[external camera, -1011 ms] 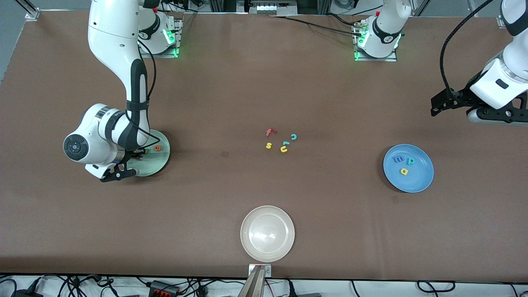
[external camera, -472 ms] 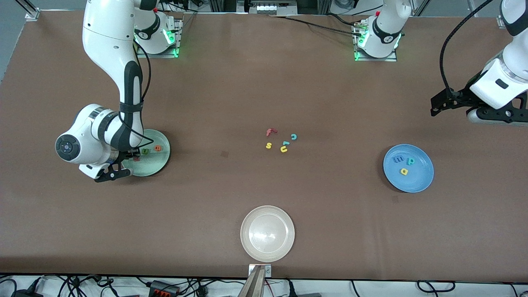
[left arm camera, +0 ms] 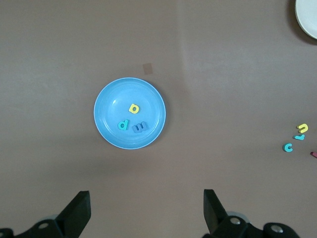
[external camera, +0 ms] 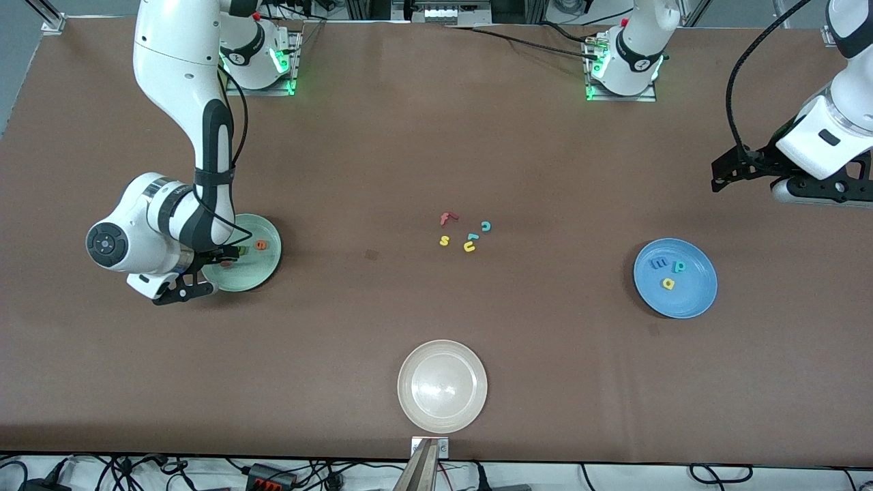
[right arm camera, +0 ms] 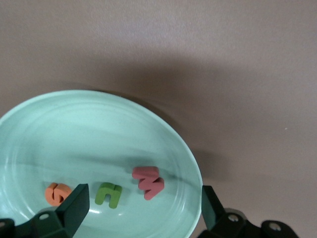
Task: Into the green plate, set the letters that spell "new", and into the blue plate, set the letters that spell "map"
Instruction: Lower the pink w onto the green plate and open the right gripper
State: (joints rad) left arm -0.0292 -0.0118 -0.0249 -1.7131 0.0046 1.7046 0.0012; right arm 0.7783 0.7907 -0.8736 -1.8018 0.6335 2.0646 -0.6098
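The pale green plate [external camera: 256, 269] [right arm camera: 99, 124] holds the orange e [external camera: 260, 245] [right arm camera: 58, 193], the green n [external camera: 242, 250] [right arm camera: 108, 194] and the pinkish-red w [right arm camera: 148, 182]. My right gripper [external camera: 219, 259] [right arm camera: 144, 197] hangs open just over this plate, and the w lies free below its fingers. The blue plate [external camera: 690, 294] [left arm camera: 110, 104] holds the blue m [external camera: 659, 262] [left arm camera: 140, 127], the teal p [external camera: 678, 266] [left arm camera: 123, 124] and the yellow a [external camera: 668, 283] [left arm camera: 133, 108]. My left gripper [external camera: 724, 174] [left arm camera: 146, 197] waits open and empty, high over the table's left-arm end.
A cream-white plate [external camera: 416, 368] [left arm camera: 309, 17] sits empty near the front camera. Mid-table lies a loose cluster: a red f [external camera: 447, 218], a yellow s [external camera: 444, 240], a teal c [external camera: 485, 226] [left arm camera: 288, 147] and a yellow u [external camera: 469, 247] [left arm camera: 302, 128].
My right gripper has opened and let go of the w into the green plate. The arm has shifted slightly toward its own end of the table. The left arm has not moved.
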